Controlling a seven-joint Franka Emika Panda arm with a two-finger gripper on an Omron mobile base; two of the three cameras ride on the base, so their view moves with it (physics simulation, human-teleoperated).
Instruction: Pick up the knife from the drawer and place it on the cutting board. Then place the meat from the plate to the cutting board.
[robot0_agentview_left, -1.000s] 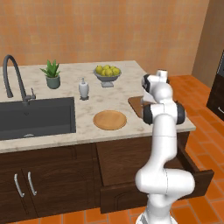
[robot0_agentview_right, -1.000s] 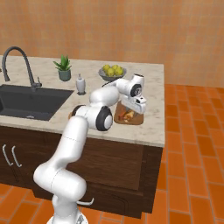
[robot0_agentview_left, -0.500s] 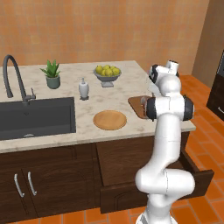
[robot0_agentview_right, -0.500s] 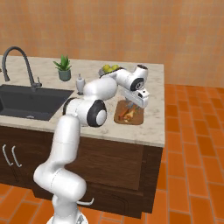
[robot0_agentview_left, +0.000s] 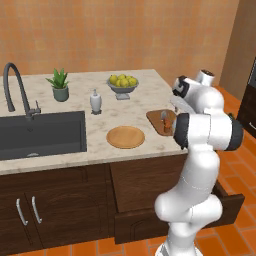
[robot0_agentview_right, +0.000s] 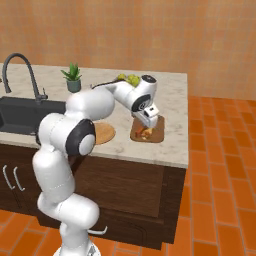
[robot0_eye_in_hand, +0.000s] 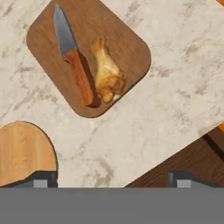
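Two items, slim knife beside lumpy meat, on rounded wooden cutting board.

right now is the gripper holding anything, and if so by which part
Nothing is held. The gripper is open above the counter, while the knife and the meat lie side by side on the cutting board.

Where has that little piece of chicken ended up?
In the hand view the meat lies on the cutting board, right beside the knife, its lower end by the knife's handle; the plate sits apart on the counter.
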